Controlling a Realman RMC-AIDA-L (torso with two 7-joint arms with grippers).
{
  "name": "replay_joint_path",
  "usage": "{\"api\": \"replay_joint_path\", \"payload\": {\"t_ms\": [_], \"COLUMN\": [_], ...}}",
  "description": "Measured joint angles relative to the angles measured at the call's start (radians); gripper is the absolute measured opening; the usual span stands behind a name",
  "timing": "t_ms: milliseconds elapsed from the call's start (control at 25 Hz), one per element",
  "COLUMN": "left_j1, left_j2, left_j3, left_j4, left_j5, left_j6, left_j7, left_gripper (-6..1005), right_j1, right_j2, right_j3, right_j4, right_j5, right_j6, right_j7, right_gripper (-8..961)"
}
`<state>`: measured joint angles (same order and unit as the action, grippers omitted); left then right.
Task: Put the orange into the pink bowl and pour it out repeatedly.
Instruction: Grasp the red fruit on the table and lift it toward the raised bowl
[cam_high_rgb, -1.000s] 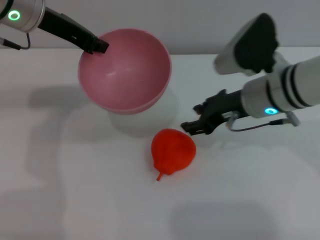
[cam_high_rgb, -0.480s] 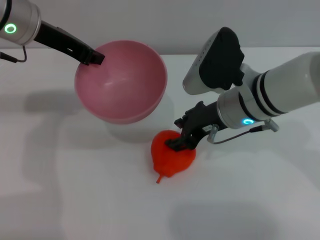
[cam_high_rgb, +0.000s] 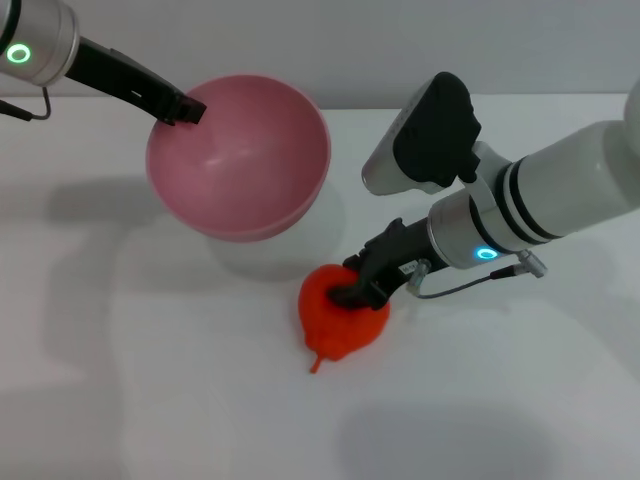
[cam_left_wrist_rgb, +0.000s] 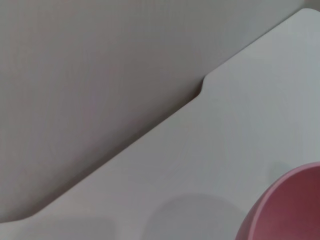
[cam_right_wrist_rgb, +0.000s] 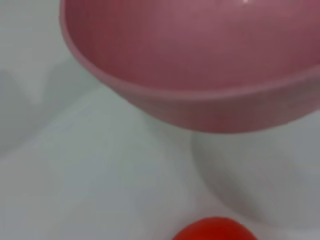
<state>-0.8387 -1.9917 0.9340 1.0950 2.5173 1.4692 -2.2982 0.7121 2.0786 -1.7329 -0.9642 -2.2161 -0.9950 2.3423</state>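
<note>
The pink bowl (cam_high_rgb: 240, 160) hangs above the table at the back left, tilted with its empty inside facing me. My left gripper (cam_high_rgb: 185, 107) is shut on the bowl's far left rim. The bowl also shows in the left wrist view (cam_left_wrist_rgb: 292, 210) and the right wrist view (cam_right_wrist_rgb: 200, 60). The orange (cam_high_rgb: 335, 322) lies on the white table in front of the bowl and to its right, stem pointing toward me. My right gripper (cam_high_rgb: 362, 288) is down on the top right of the orange, touching it. In the right wrist view only the orange's top (cam_right_wrist_rgb: 215, 231) shows.
The white table (cam_high_rgb: 150, 380) spreads all around the orange. Its back edge meets a grey wall (cam_left_wrist_rgb: 100, 75), with a notch in the edge (cam_left_wrist_rgb: 205, 82) behind the bowl.
My right gripper has come down and to the left from beside the orange onto its top. The bowl has shifted slightly left and lower, staying tilted. The orange has barely moved.
</note>
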Motion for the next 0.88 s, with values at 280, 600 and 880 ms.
{"api": "replay_joint_path", "payload": {"t_ms": [280,600,880], "left_j1": [0.003,0.012,0.018], "left_j2": [0.002,0.004,0.008], "left_j3": [0.000,0.000,-0.005], "left_j4": [-0.001,-0.001,-0.001], "left_j5": [0.000,0.000,0.000], "left_j6": [-0.007,-0.013,-0.014], "left_j7": [0.001,0.002,0.001], "left_gripper": [45,46,45], "right_j1": [-0.020,-0.035,-0.159], "right_j2": [-0.002,-0.005,-0.008], "right_j3": [0.006,0.028,0.199], "right_j4": [-0.032,-0.058,-0.244], "right_j5": [-0.002,-0.003,-0.076], "right_j6": [0.013,-0.007,-0.085], "right_j7": [0.005,0.010,0.022], "right_gripper": [362,103,63]}}
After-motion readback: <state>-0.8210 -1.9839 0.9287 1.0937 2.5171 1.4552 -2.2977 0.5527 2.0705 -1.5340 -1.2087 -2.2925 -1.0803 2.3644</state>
